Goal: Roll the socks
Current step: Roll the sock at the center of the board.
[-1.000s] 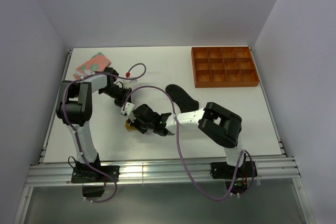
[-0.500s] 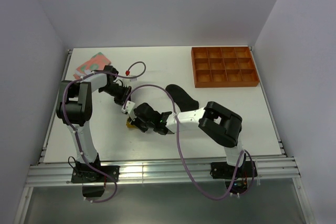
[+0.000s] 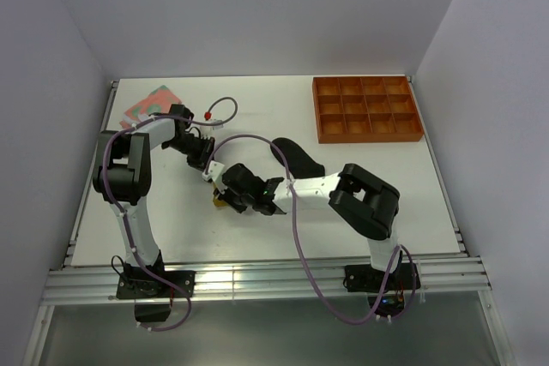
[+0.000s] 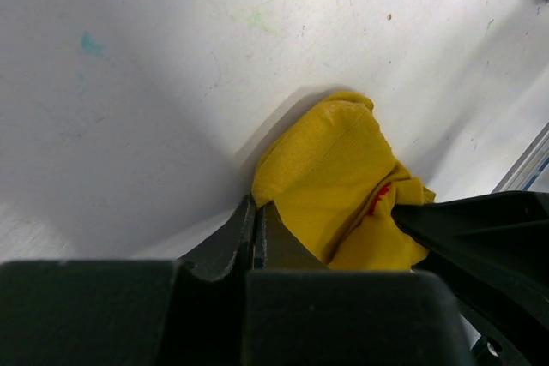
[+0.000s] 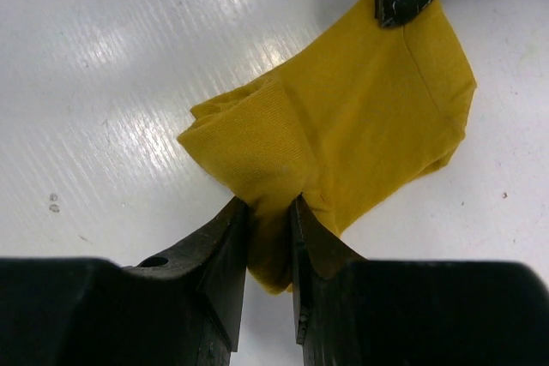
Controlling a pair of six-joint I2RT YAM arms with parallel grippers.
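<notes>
The mustard-yellow sock (image 5: 360,117) lies bunched and partly folded on the white table; it also shows in the left wrist view (image 4: 330,173), with its red tag (image 4: 382,197) peeking out of a fold. In the top view only a small yellow patch (image 3: 218,204) shows under the grippers. My right gripper (image 5: 270,216) is shut on a thick fold at the sock's near end. My left gripper (image 4: 257,222) is shut, its tips pinching the sock's opposite edge. The black sock (image 3: 297,158) lies flat right of centre. The pink sock with green patches (image 3: 151,102) lies at the far left.
The orange tray (image 3: 367,109) with square compartments stands at the far right of the table. The two arms cross closely at the table's middle-left, and their purple cables (image 3: 225,109) loop above them.
My right gripper has shifted slightly towards the far side with the yellow sock in it. The left gripper has stayed on the sock's other edge.
</notes>
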